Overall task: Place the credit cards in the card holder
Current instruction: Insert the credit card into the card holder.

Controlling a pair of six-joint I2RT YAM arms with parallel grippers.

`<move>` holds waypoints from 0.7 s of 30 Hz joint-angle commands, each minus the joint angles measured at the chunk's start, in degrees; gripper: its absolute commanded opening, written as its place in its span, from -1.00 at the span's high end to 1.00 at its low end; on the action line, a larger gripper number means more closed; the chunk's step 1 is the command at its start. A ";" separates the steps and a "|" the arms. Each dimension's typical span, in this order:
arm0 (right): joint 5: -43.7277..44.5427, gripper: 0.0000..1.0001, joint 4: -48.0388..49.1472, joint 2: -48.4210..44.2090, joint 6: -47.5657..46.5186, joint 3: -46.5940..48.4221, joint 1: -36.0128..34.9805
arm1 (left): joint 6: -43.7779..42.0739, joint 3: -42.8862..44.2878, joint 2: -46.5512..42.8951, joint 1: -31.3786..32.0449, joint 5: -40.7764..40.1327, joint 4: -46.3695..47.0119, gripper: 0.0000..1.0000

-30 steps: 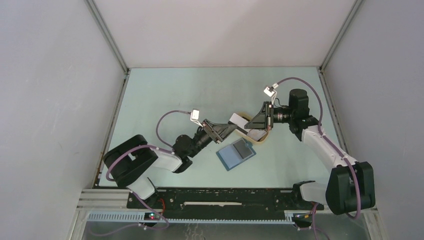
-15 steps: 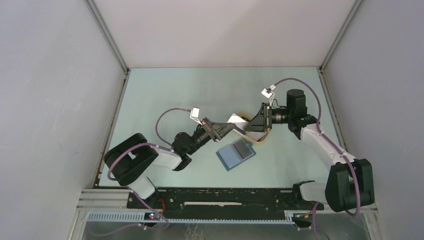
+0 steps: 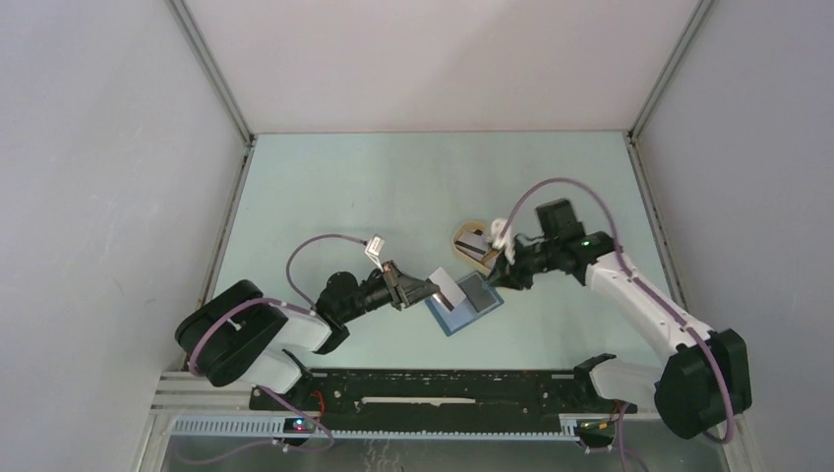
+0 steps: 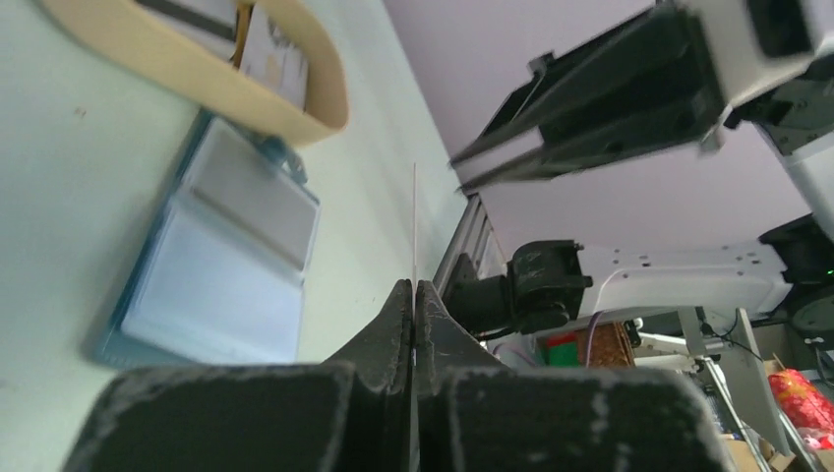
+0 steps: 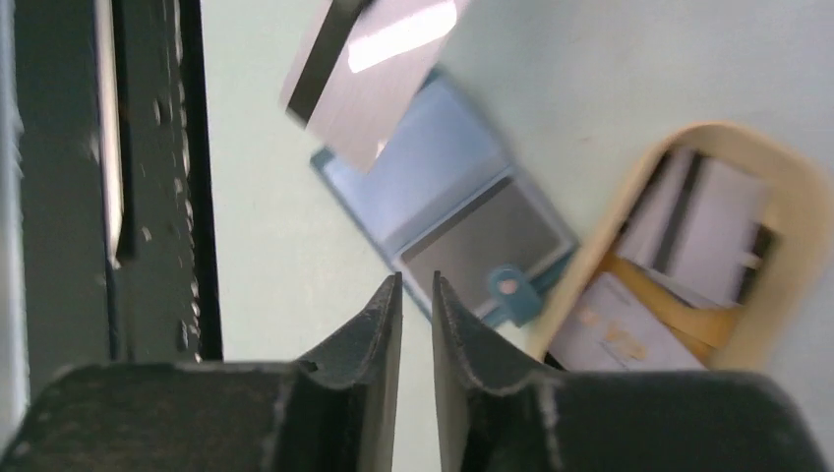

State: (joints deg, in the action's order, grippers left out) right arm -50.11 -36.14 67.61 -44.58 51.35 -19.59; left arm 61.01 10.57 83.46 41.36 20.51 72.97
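The card holder [image 3: 462, 307] lies open on the table, a teal-blue wallet with a dark grey card [image 5: 487, 246] in its right pocket. My left gripper [image 3: 433, 292] is shut on a whitish-grey credit card [image 3: 451, 288], holding it just above the wallet's left edge. In the left wrist view that card [image 4: 414, 221] shows edge-on, rising from the closed jaws [image 4: 414, 285], with the card holder [image 4: 226, 265] to its left. My right gripper [image 5: 417, 278] hovers by the wallet's right corner, its jaws a little apart and empty. More credit cards [image 5: 703, 226] lie in the tray.
A beige oval tray [image 3: 464, 236] sits just behind the wallet, against its snap tab [image 5: 507, 287]. The right arm's forearm [image 3: 629, 290] stretches over the table's right side. Grey walls enclose the table on three sides.
Over the tray the card passed from the right gripper to the left: left shut on it, right let go. Both arms then came nearer, the left carrying the card over the wallet.
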 commanded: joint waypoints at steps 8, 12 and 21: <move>32.34 0.81 2.60 8.13 -13.72 -6.11 -14.27 | -5.97 0.34 -7.32 -0.18 0.66 -20.33 1.00; 35.11 0.83 3.64 8.79 -13.59 -6.76 -14.24 | -6.00 1.89 -6.12 -0.16 0.63 -21.62 1.00; 39.20 0.83 6.59 14.82 -10.77 -6.72 -14.40 | -5.98 5.35 -0.75 -0.20 1.20 -21.55 1.00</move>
State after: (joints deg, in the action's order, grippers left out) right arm -13.76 -31.79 80.93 -56.47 44.86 -33.54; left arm 56.86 12.53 81.36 41.32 21.37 50.83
